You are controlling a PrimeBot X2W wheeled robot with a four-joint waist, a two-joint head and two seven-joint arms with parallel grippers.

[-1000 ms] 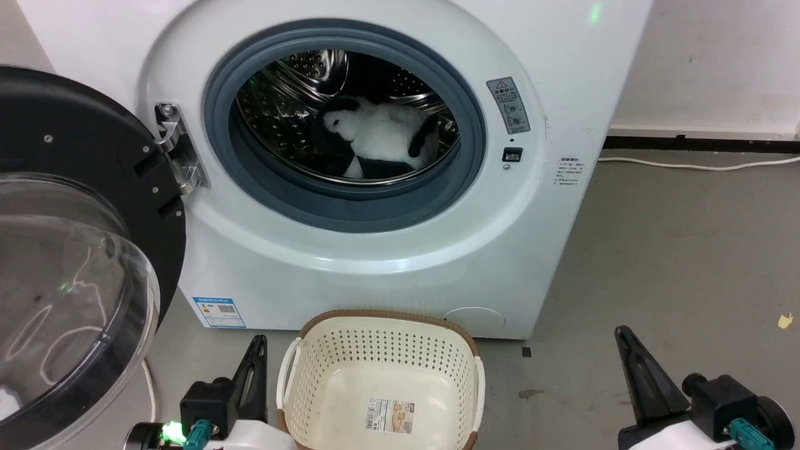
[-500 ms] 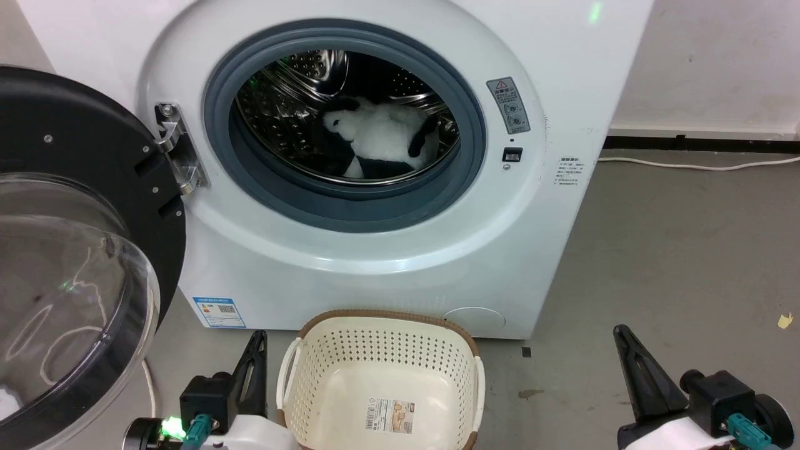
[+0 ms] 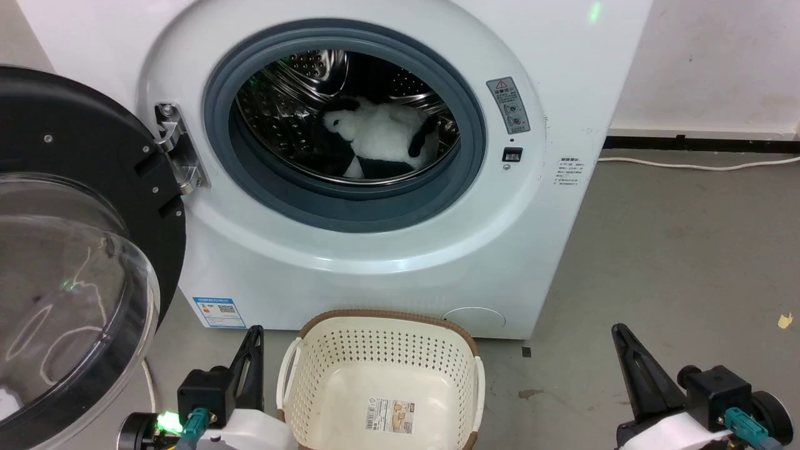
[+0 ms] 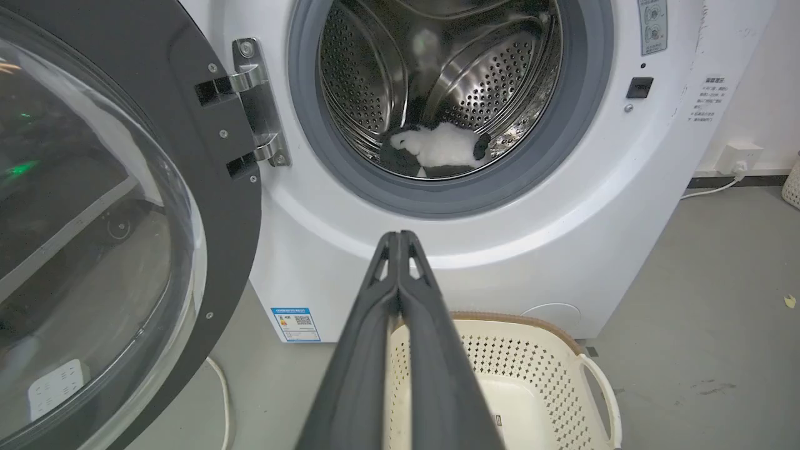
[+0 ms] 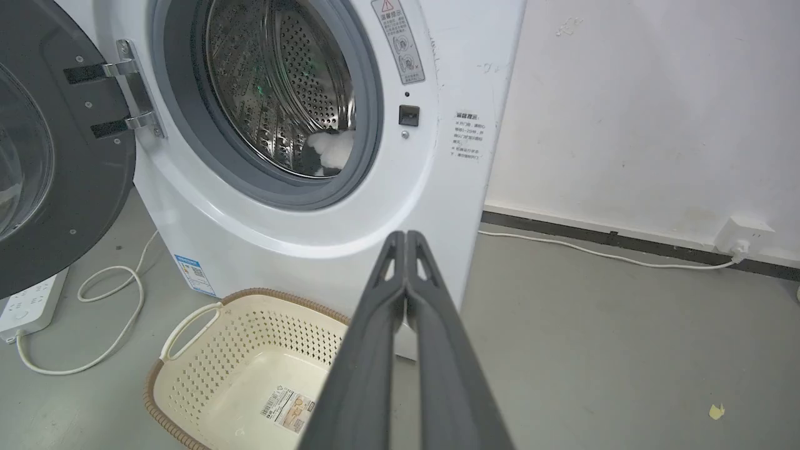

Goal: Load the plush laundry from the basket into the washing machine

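Plush laundry is lying low in the washing machine drum, door standing open. Basket is sitting on the floor before it, left hand and right hand hovering either side, both pinched closed on nothing.

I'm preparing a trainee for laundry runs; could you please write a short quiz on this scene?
1. True or false: the plush laundry lies inside the drum of the washing machine.
2. The basket holds: A) a towel; B) nothing but its paper label; C) the plush laundry.
3. How do the fingers of the left gripper and the right gripper stand?
Key: 1 true. 2 B. 3 Both pairs shut, holding nothing.
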